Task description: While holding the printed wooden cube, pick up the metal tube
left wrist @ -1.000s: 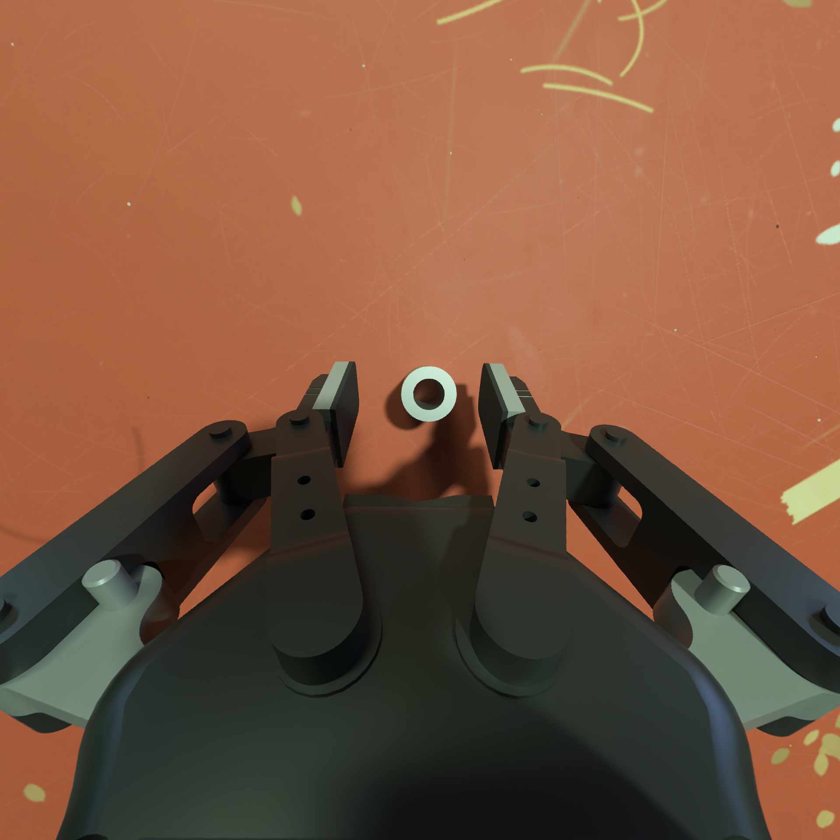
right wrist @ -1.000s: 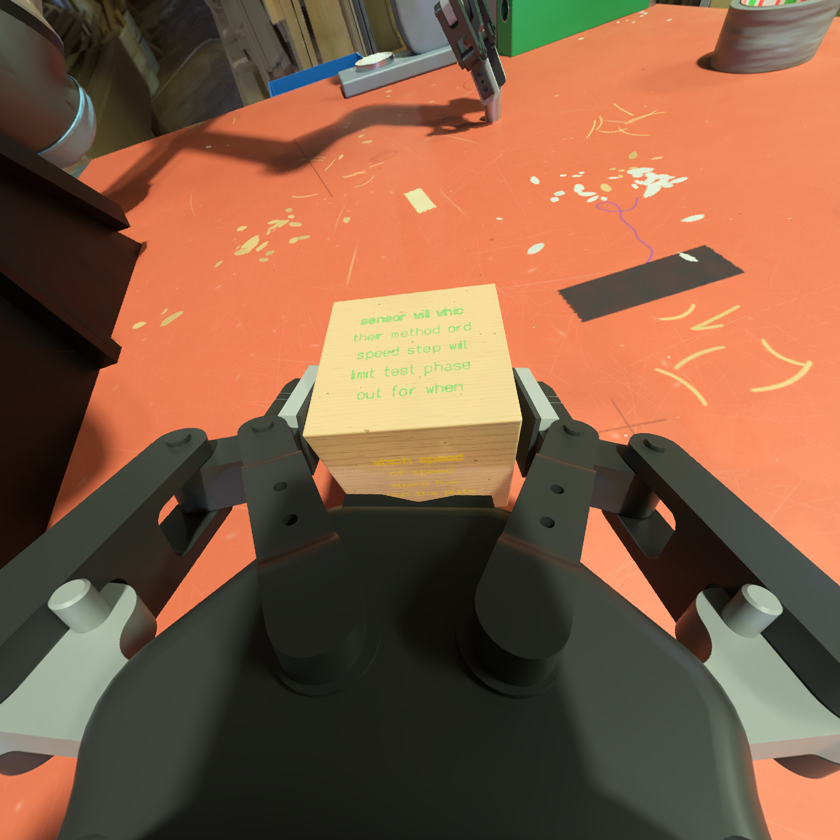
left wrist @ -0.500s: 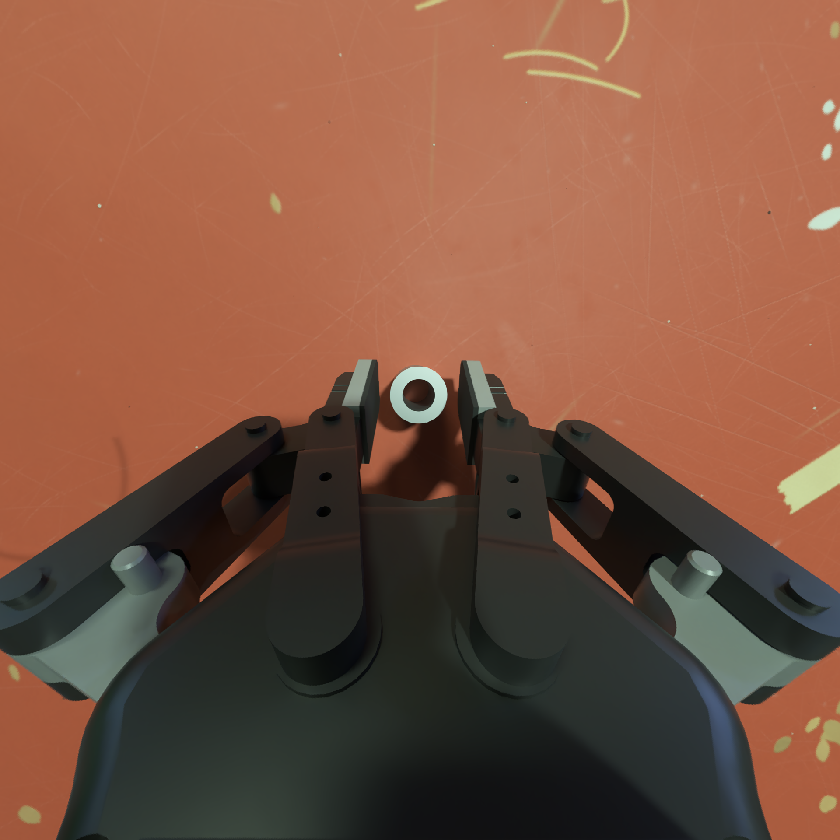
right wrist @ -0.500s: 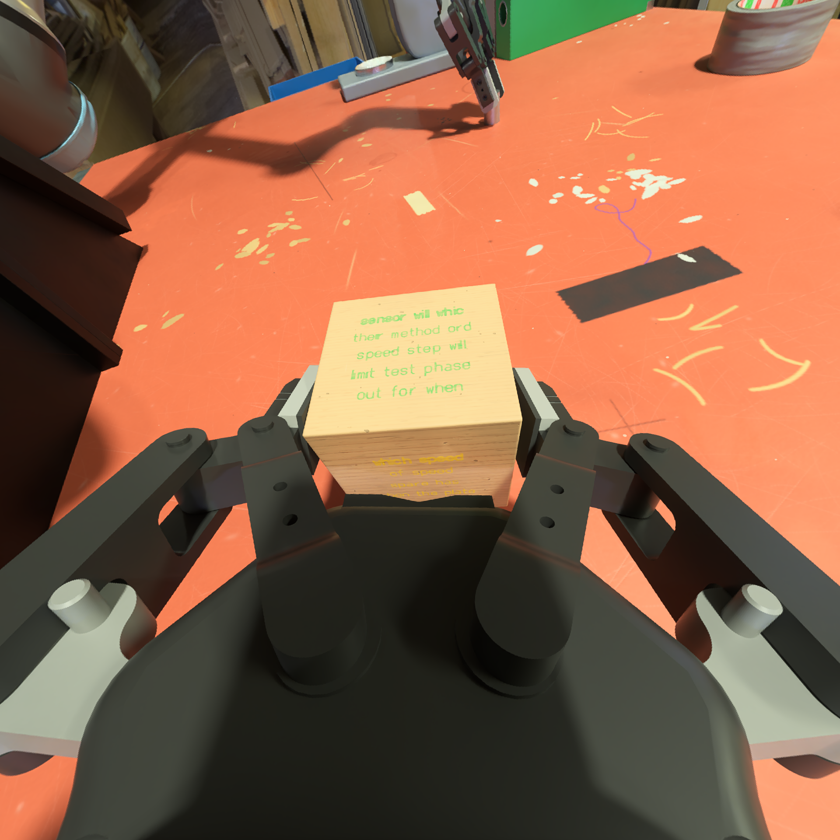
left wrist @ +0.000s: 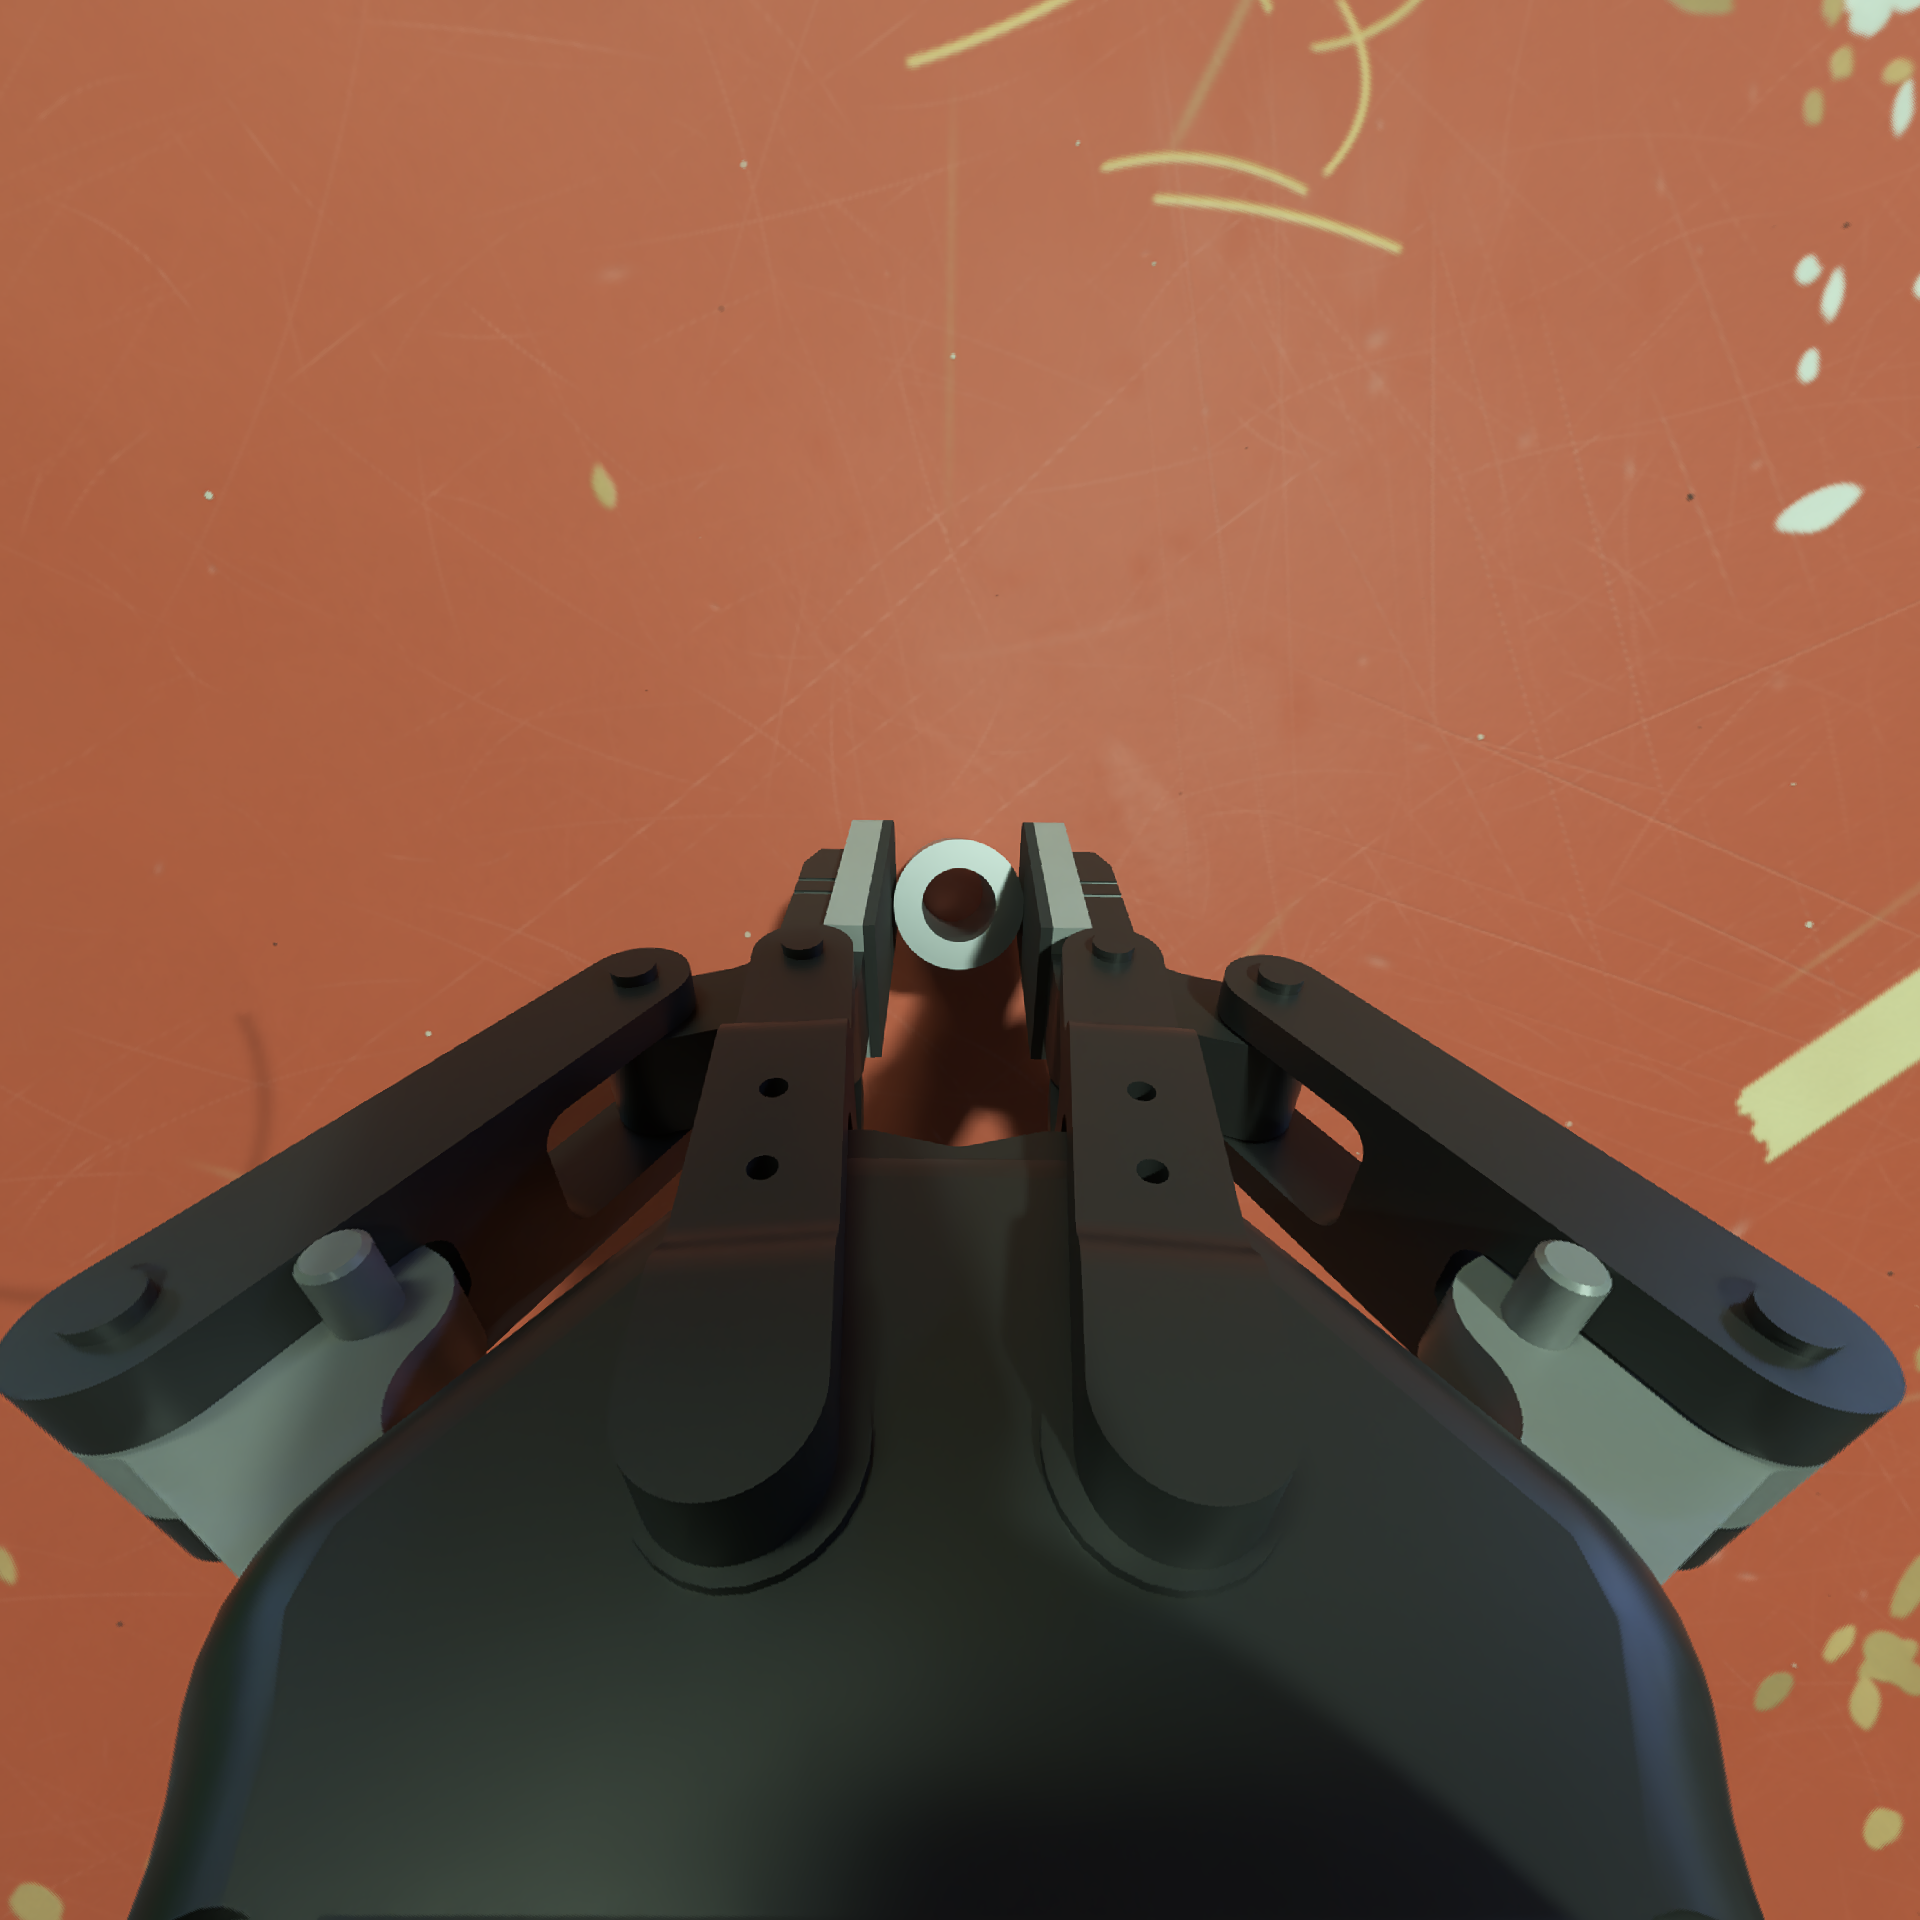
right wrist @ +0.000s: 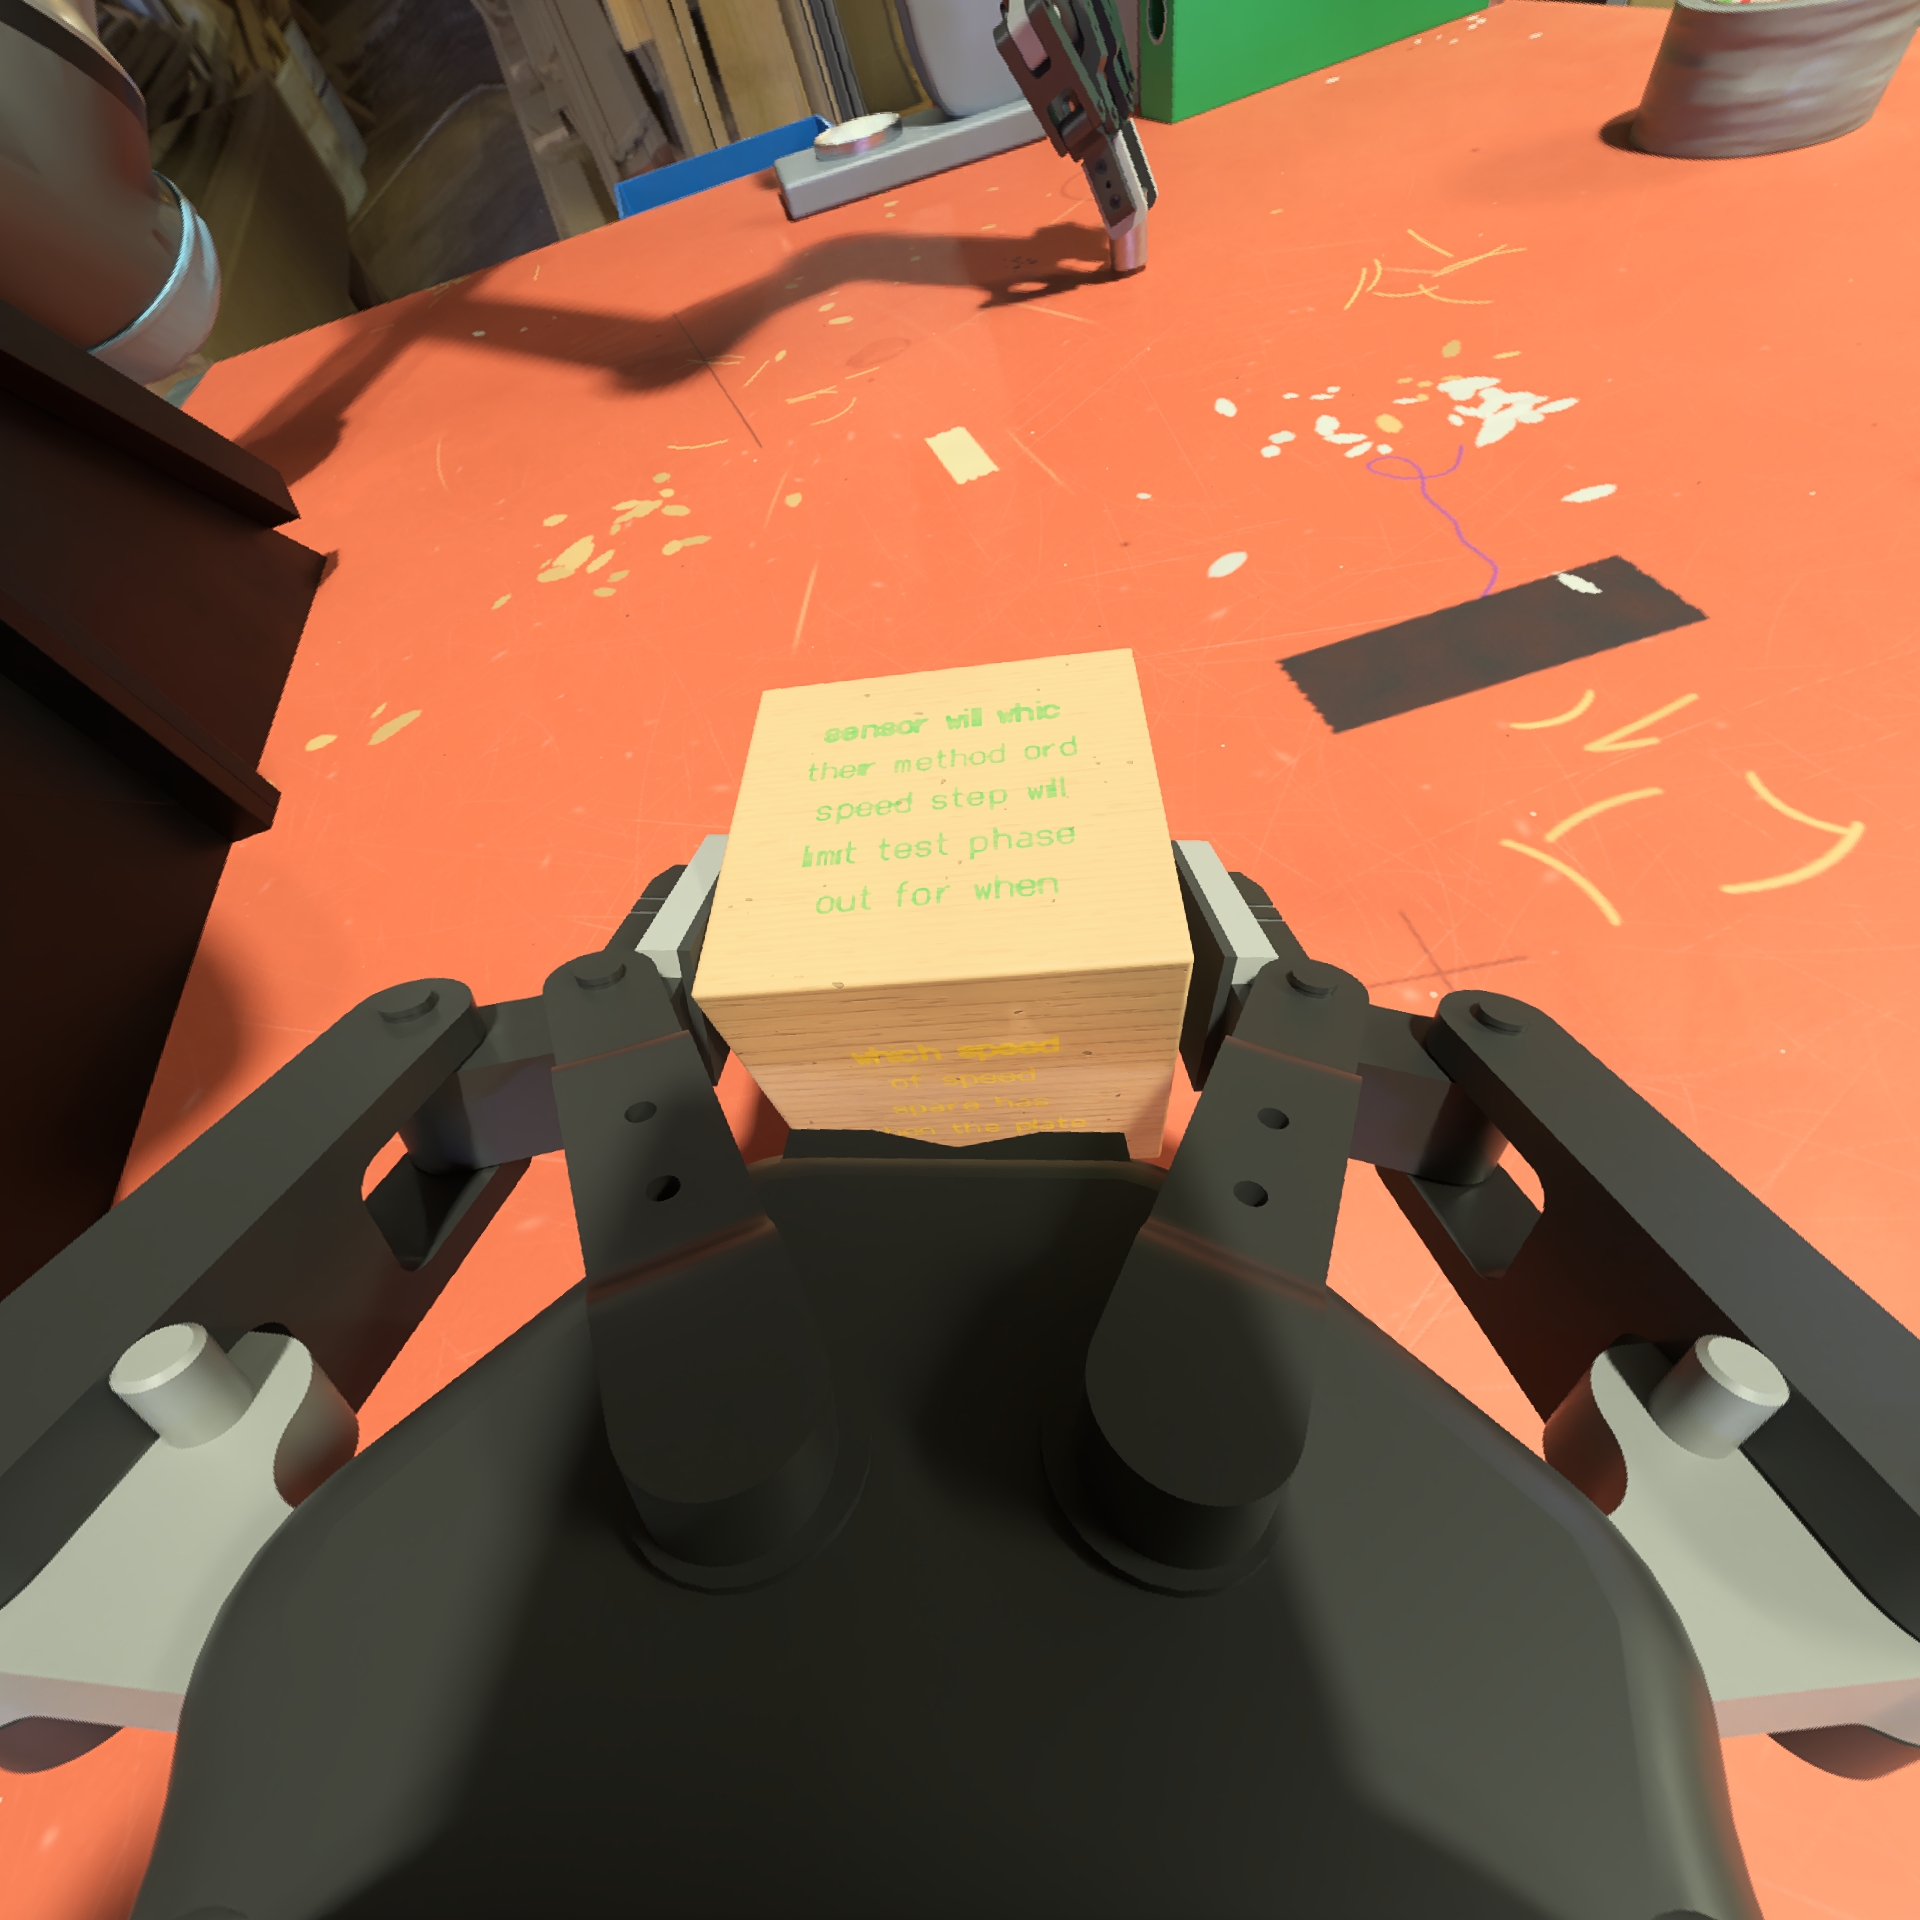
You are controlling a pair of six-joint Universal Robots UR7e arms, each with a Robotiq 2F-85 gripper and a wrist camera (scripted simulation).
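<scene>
In the left wrist view I look straight down on the metal tube (left wrist: 957, 905), a pale grey ring seen end-on and standing upright. My left gripper (left wrist: 957, 902) is shut on it, with both pads touching its sides. In the right wrist view the tube (right wrist: 1128, 247) shows far off at the back, its lower end sticking out below the left gripper's fingers (right wrist: 1112, 187), close to the orange table (right wrist: 1039, 540). My right gripper (right wrist: 951, 914) is shut on the printed wooden cube (right wrist: 951, 821), a light wood block with green and yellow print, held above the table.
A dark cabinet (right wrist: 114, 727) stands at the left. At the back are a grey metal bar (right wrist: 904, 156), a blue tray (right wrist: 717, 177), a green box (right wrist: 1288, 52) and a brown roll (right wrist: 1777, 83). A black tape strip (right wrist: 1486, 639) lies on the right.
My left gripper's fingers have closed in from both sides until they touch the metal tube. The right gripper and the cube have not moved.
</scene>
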